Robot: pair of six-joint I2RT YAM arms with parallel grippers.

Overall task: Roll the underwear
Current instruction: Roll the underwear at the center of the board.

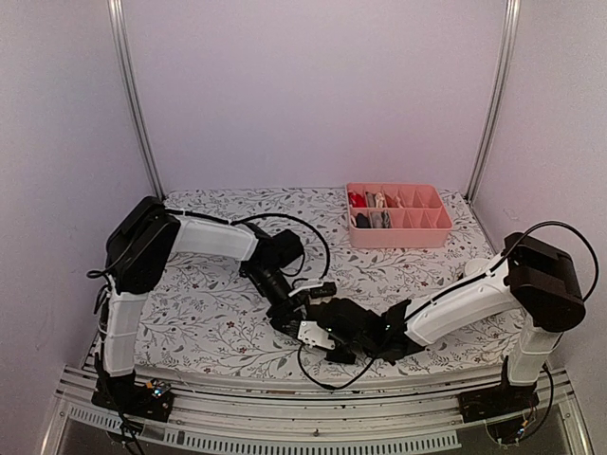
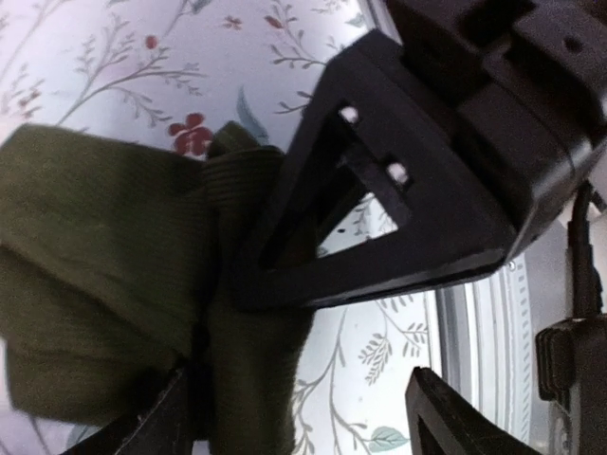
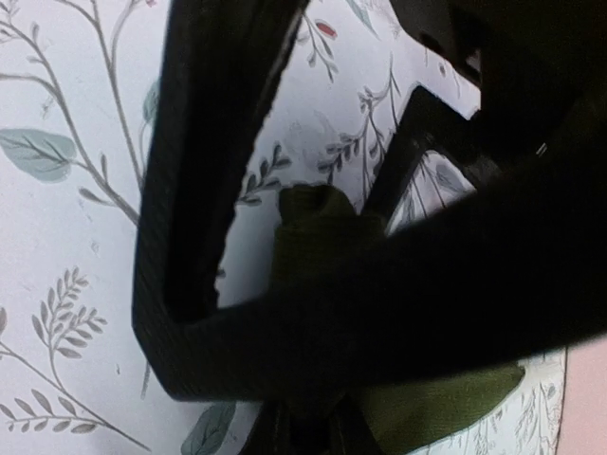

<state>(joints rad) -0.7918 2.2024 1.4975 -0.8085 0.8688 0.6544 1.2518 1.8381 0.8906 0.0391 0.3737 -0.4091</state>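
Observation:
A dark olive underwear [image 2: 95,284] lies bunched on the flowered table cover near the front edge. In the left wrist view it fills the left side, and my left gripper [image 2: 303,427] stands open beside it, with one finger against the cloth's edge and the other over bare cover. The black open-frame finger [image 2: 379,209] of the right arm presses onto the cloth from the right. In the right wrist view my right gripper [image 3: 299,436] is shut on the same olive underwear [image 3: 322,237], with the left arm's finger frame [image 3: 190,190] across the picture. Both grippers [image 1: 327,334] meet front centre.
A pink divided tray [image 1: 432,230] stands at the back right, with rolled red, whitish and dark garments [image 1: 370,210] in its left compartments. The metal table rail [image 2: 474,322] runs close to the grippers. Cables [image 1: 318,237] loop over the cover behind the left arm.

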